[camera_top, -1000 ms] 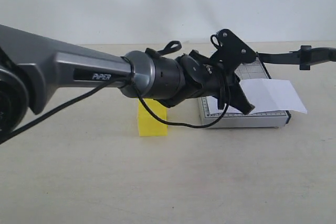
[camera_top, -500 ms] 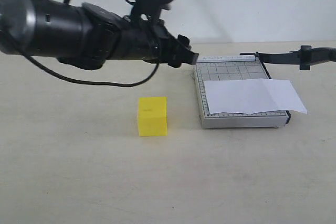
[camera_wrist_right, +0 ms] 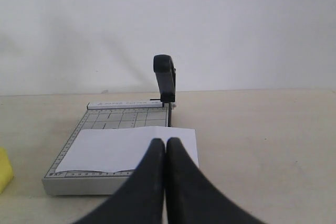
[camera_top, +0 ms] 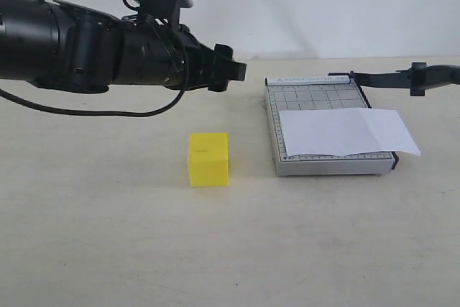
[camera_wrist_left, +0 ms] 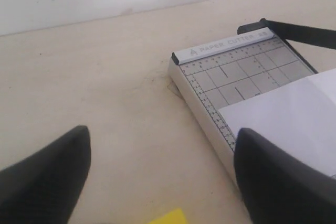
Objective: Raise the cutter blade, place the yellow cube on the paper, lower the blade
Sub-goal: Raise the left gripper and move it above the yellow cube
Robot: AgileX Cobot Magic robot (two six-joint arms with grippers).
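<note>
The yellow cube (camera_top: 208, 159) rests on the table, left of the grey trimmer board (camera_top: 316, 98). The white paper (camera_top: 348, 132) lies across the board's near half, overhanging on the right. The cutter blade (camera_top: 402, 77) is lifted off the board; in the right wrist view the blade (camera_wrist_right: 166, 80) stands upright at the board's far corner. My left gripper (camera_top: 230, 75) hovers behind and above the cube, open and empty (camera_wrist_left: 163, 177), with a sliver of cube (camera_wrist_left: 168, 217) below it. My right gripper (camera_wrist_right: 166, 141) is shut on nothing, in front of the paper (camera_wrist_right: 126, 148).
A white wall stands behind the table. A black cable (camera_top: 108, 113) hangs under the left arm. Bare tabletop (camera_top: 215, 249) lies in front of the cube and board.
The left arm has pulled back from over the trimmer board, up and to the left. The cube is now fully uncovered. Cube, paper and blade stayed put.
</note>
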